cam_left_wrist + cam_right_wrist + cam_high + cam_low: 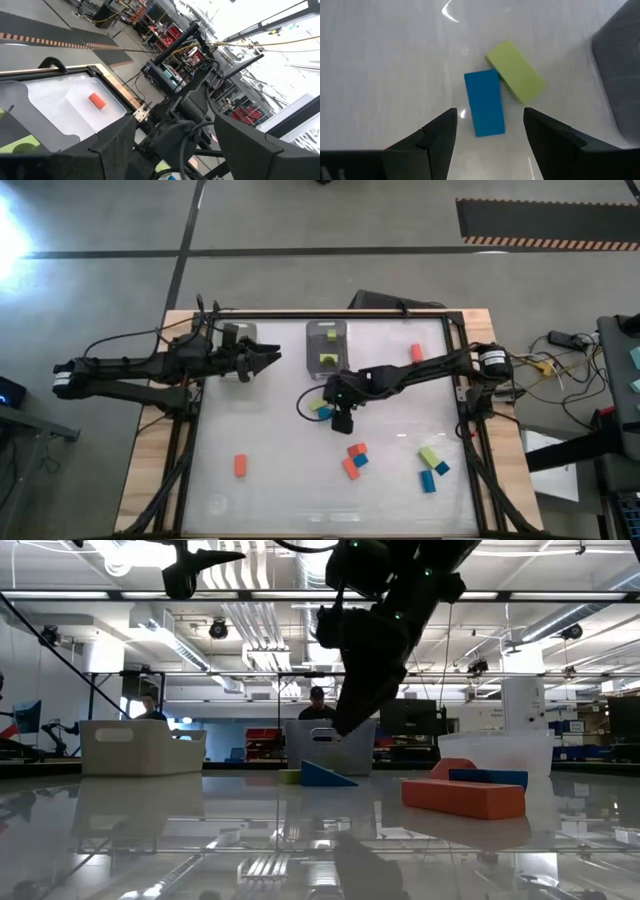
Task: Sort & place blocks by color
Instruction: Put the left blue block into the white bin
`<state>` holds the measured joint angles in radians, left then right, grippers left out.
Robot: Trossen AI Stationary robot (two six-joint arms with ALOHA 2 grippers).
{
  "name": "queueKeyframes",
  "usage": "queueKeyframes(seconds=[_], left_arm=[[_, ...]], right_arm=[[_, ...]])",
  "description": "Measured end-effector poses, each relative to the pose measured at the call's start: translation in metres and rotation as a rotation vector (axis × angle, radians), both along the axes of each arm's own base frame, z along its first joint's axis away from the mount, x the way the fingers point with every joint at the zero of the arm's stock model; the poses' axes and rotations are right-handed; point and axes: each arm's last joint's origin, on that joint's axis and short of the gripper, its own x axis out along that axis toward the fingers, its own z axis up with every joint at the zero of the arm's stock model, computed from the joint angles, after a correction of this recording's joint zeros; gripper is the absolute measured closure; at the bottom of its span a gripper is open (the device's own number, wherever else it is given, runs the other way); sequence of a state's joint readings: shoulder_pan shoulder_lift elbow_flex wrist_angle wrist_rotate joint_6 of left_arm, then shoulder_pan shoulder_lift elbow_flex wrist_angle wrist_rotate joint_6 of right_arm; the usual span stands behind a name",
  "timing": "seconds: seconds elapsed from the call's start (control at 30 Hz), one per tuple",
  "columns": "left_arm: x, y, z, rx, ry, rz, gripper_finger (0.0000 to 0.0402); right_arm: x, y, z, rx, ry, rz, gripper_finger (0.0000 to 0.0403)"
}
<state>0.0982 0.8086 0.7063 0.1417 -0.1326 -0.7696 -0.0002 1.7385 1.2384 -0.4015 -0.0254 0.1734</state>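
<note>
In the right wrist view a blue block (pixel 484 109) and a lime green block (pixel 515 71) lie flat on the table, touching at one end. My right gripper (pixel 490 119) is open above them, with a finger on either side of the blue block's near end. In the high view it (pixel 332 405) hangs over this pair (pixel 321 411) at the table's middle. My left gripper (pixel 270 357) is open and waits beside a clear bin (pixel 238 340) at the far left. Other orange-red, green and blue blocks (pixel 355 458) lie scattered toward the near right.
A dark grey bin (pixel 326 345) at the far middle holds two lime green blocks (pixel 327 361). Single orange-red blocks lie at the far right (pixel 416 352) and near left (pixel 240 465). A green and two blue blocks (pixel 432 465) lie near right. A raised frame (pixel 455 380) borders the table.
</note>
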Motion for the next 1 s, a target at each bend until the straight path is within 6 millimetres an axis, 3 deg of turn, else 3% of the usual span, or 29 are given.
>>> queueKeyframes(seconds=[0.5,0.7,1.0], left_arm=[[0.010,0.001,-0.007,-0.014,0.037,0.001,0.0148],[0.011,0.001,-0.007,-0.014,0.038,0.003,0.0148],[0.011,0.001,-0.008,-0.013,0.040,0.003,0.0148]], right_arm=[[0.013,0.000,-0.046,0.013,0.045,-0.016,0.0183],[0.015,0.001,-0.053,0.022,0.052,-0.005,0.0187],[0.014,0.001,-0.053,0.023,0.055,0.003,0.0286]])
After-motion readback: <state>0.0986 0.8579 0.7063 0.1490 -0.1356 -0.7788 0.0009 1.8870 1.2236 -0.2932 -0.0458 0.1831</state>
